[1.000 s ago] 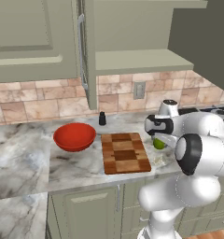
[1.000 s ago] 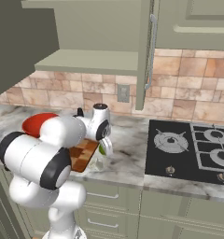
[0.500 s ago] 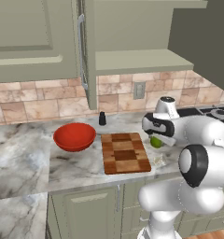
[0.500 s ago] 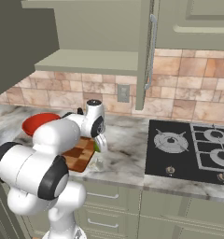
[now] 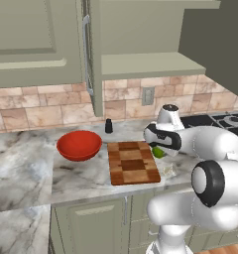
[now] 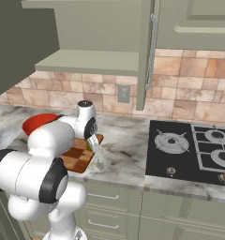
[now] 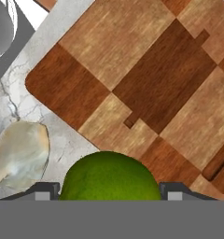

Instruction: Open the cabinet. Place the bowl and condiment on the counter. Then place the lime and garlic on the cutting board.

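Lime (image 5: pixel 158 152) clamped in gripper (image 5: pixel 159 150), seen from left base view at right edge of cutting board (image 5: pixel 132 162); garlic (image 5: pixel 169 169) lying just below on worktop (image 5: pixel 76 173).

From right base view: lime (image 6: pixel 89 146) under gripper (image 6: pixel 92 144), over board's (image 6: pixel 78 157) right edge.

In hand view: lime (image 7: pixel 109 176) gripped between wide-set fingers (image 7: pixel 44 190), above board's (image 7: pixel 146 84) corner, garlic (image 7: pixel 18 154) to left.

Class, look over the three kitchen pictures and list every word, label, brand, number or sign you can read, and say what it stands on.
None: there is no readable text.
The condiment bottle is plain black; any label is too small to tell.
The cutting board, bowl and stove knobs carry no markings.
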Tool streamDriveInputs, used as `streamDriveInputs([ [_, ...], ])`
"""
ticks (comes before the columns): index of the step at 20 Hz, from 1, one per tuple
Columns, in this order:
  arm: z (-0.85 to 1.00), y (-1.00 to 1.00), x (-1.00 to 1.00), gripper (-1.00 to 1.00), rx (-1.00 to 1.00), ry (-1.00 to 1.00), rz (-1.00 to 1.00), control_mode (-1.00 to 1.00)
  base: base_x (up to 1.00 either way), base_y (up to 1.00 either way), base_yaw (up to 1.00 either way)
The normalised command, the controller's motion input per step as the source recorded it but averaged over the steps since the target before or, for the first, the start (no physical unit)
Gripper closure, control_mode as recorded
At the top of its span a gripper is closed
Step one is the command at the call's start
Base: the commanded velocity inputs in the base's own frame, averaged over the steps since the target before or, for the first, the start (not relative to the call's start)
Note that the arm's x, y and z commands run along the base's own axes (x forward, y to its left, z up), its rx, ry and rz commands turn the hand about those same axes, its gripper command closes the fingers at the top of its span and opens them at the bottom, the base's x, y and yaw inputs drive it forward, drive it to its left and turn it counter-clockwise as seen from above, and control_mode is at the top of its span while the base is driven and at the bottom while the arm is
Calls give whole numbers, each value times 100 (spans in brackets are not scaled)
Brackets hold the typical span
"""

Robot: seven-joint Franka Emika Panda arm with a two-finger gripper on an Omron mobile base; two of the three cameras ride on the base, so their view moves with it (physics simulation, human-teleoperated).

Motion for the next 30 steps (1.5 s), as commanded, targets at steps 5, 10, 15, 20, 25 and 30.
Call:
streamDriveInputs([
  [5,0,33,0,100,1,-3,0,-100,0,0,0],
  [10,0,34,0,100,1,-4,0,-100,0,0,0],
  [15,1,35,0,100,1,-3,0,-100,0,0,0],
  [20,0,34,7,100,1,-4,0,-100,0,0,0],
  [25,0,32,15,100,2,-4,0,-100,0,0,0],
  [30,-6,15,24,100,1,-5,0,-100,0,0,0],
])
